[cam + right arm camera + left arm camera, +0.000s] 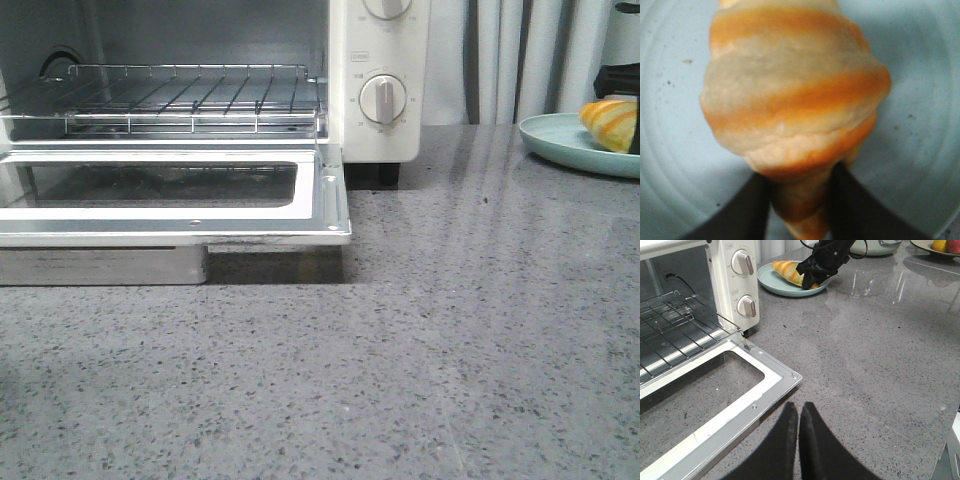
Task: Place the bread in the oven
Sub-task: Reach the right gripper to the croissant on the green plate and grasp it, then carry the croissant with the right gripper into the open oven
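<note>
The bread [790, 95], a golden-orange roll with cream stripes, lies on a pale blue plate [675, 125] at the table's far right [560, 145]. My right gripper [799, 192] is shut on the bread's tapered end, one finger on each side. I cannot tell if the bread is lifted off the plate. The left wrist view shows that gripper [810, 281] over the bread [785, 270]. The white oven [385, 60] stands at the far left with its glass door [330, 200] dropped open and its wire rack [190, 95] bare. My left gripper [798, 407] is shut and empty, just off the door's corner [790, 375].
The oven's dials [383, 98] face forward, on the panel to the right of the oven's opening. Grey speckled counter [450, 330] lies between oven and plate. A white bowl [880, 246] and a dish of fruit [940, 246] sit beyond the plate.
</note>
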Robot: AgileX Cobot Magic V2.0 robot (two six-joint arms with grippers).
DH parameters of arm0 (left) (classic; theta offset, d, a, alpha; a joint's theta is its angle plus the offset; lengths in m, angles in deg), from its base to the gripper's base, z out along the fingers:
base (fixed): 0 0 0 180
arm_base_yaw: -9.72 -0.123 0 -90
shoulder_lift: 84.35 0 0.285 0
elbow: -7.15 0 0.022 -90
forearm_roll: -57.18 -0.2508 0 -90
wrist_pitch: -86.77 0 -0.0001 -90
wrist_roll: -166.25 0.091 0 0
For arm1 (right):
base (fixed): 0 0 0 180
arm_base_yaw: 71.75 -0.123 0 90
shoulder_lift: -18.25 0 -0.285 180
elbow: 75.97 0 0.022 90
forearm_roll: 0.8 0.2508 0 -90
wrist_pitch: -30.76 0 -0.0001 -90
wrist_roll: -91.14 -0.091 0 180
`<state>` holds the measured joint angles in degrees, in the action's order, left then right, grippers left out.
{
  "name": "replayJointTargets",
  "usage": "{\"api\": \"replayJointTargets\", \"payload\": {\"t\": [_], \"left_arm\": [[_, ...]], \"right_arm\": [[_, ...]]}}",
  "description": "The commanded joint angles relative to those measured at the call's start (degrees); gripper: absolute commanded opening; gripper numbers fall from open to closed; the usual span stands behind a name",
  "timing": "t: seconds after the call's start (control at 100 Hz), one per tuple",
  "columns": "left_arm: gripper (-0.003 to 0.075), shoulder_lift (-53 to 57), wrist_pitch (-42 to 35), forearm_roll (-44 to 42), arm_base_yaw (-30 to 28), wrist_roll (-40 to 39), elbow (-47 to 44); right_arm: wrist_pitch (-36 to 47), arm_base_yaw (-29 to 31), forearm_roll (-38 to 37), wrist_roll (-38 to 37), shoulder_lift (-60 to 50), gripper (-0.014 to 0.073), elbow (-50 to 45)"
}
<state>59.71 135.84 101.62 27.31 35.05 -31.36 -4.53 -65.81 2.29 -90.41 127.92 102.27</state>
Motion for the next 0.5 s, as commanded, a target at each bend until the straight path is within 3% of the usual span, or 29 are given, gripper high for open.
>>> {"api": "replayJointTargets", "payload": {"t": [0.0, 0.15, 0.32, 0.49], "left_arm": [[-0.0022, -0.21, -2.96, 3.07, 0.16, -0.58, 1.7], [-0.0022, -0.21, -2.96, 3.41, 0.16, -0.58, 1.7], [-0.0022, -0.21, -2.96, 3.41, 0.16, -0.58, 1.7], [-0.0022, -0.21, -5.48, 3.41, 0.16, 0.01, 1.7]], "right_arm": [[1.45, 0.23, 0.97, -0.62, -1.06, -0.0076, 1.21], [3.18, 0.23, 2.15, -0.62, -3.4, -0.0065, 1.21], [9.16, -1.63, 2.15, -0.38, -13.65, -0.0065, 1.21], [11.34, -11.4, 2.19, 2.11, -26.4, -0.0066, 2.56]]}}
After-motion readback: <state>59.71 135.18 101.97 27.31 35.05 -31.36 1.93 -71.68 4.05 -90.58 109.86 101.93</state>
